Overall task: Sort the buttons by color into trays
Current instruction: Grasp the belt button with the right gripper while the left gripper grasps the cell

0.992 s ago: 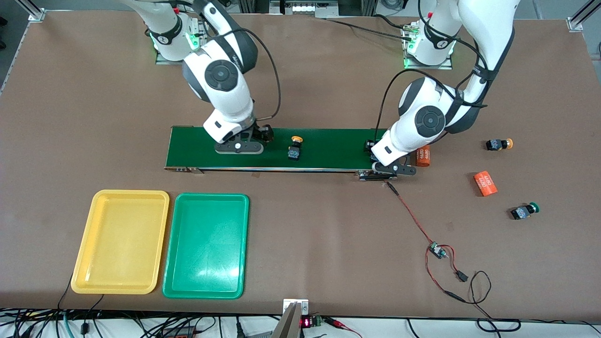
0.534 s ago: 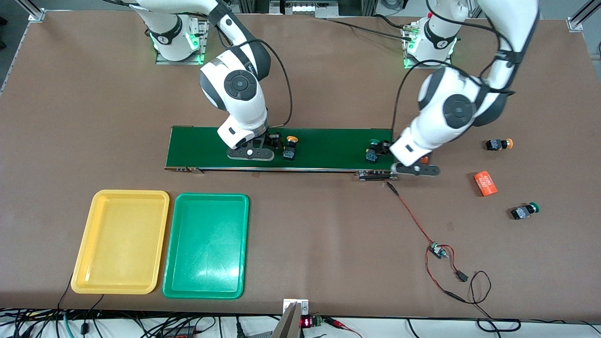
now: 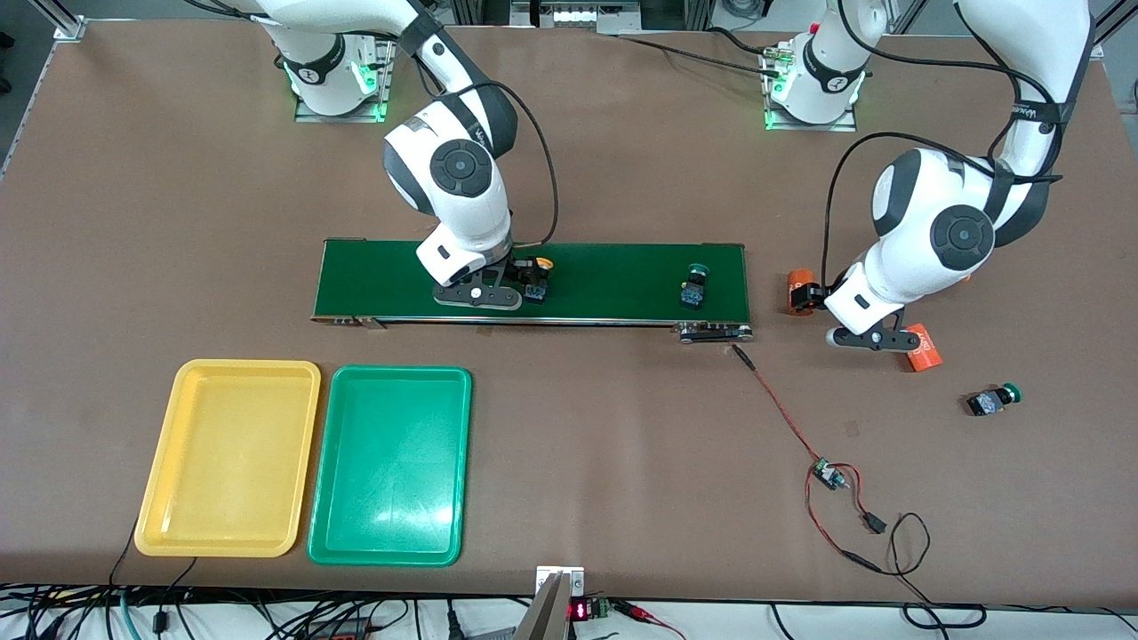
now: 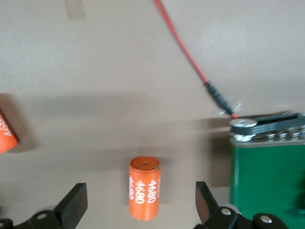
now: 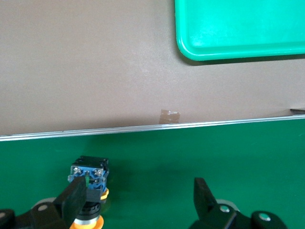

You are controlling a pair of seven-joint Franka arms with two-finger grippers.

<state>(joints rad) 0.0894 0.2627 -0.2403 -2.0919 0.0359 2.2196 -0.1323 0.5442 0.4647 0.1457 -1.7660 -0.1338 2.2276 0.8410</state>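
Right claw (image 5: pixel 136 200): your fingers gape over the conveyor belt (image 3: pixel 605 280), a yellow button (image 5: pixel 88 183) against one finger.
Left claw (image 4: pixel 138 205): spread wide, empty, above an orange cylinder (image 4: pixel 144 187).
Nearby: green button (image 3: pixel 693 284) on belt; another (image 3: pixel 994 399) on the surface (image 3: pixel 622 462); red wire (image 3: pixel 782 413).
Trays: yellow tray (image 3: pixel 229 458), green tray (image 3: pixel 391 464), side by side.

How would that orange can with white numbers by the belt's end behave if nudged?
The orange can lies on its side on bare table, so it would probably roll. It looks rigid. The open left claw hovers over it.
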